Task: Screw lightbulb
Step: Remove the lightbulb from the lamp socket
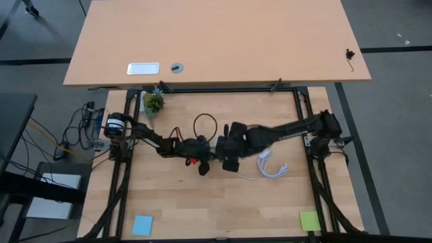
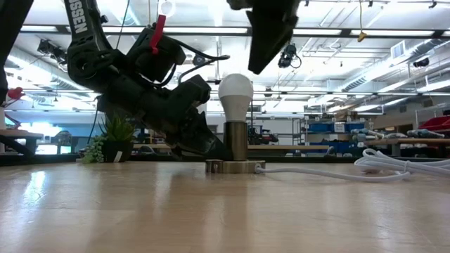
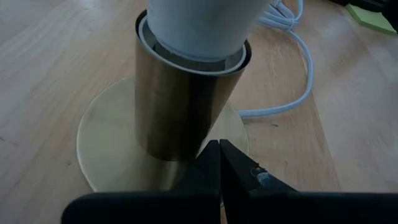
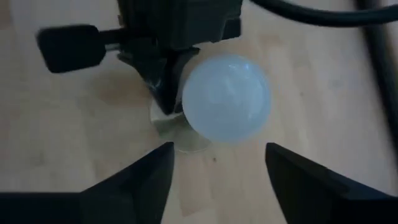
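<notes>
Low view: smooth white pear-shaped lightbulb [image 2: 235, 90] in brushed-brass socket [image 2: 235, 140]; left fingers [image 3: 219, 163] pressed together, right fingers [image 4: 155, 168] spread.

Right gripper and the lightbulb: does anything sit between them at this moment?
Nothing visible does. The right gripper hangs open directly above the lightbulb, which already stands upright in the brass socket. The left gripper, shut, presses on the socket's base plate from the side, below the bulb's head.

The left hand [image 2: 211, 151] crowds the socket's [image 2: 235, 143] one side; above the lightbulb [image 2: 235, 91] stays clear air.
</notes>
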